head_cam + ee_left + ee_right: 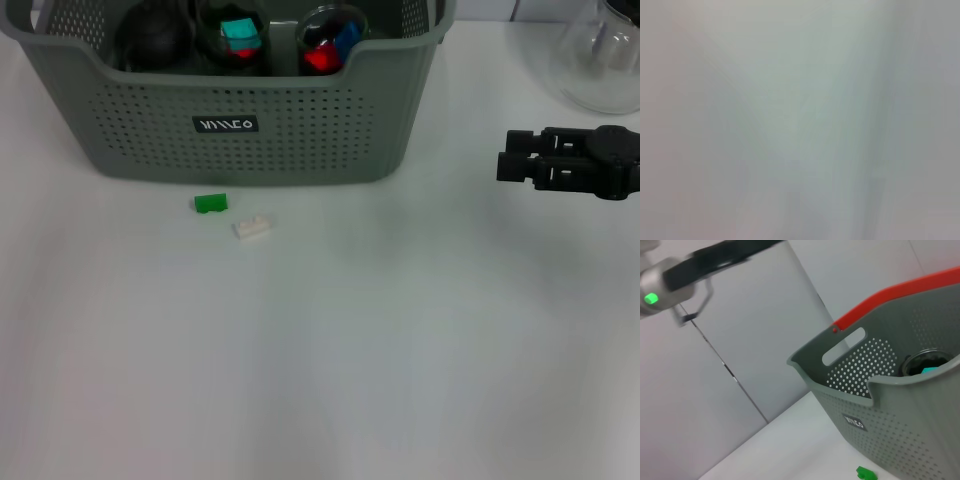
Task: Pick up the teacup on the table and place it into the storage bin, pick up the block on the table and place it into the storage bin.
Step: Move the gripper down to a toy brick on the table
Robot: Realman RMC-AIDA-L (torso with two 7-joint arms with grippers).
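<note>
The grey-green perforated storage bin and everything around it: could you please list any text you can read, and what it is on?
Small black label on the front wall of the grey-green perforated plastic storage bin: white characters, too blurred to read in either the head or right wrist view.
No other text is visible.

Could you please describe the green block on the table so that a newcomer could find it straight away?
Start at the storage bin, the large grey-green perforated basket at the back of the white table. Just in front of its wall, below the black label, two small blocks lie close together. The green block is the bright green one, nearer the bin than the white block.
</note>
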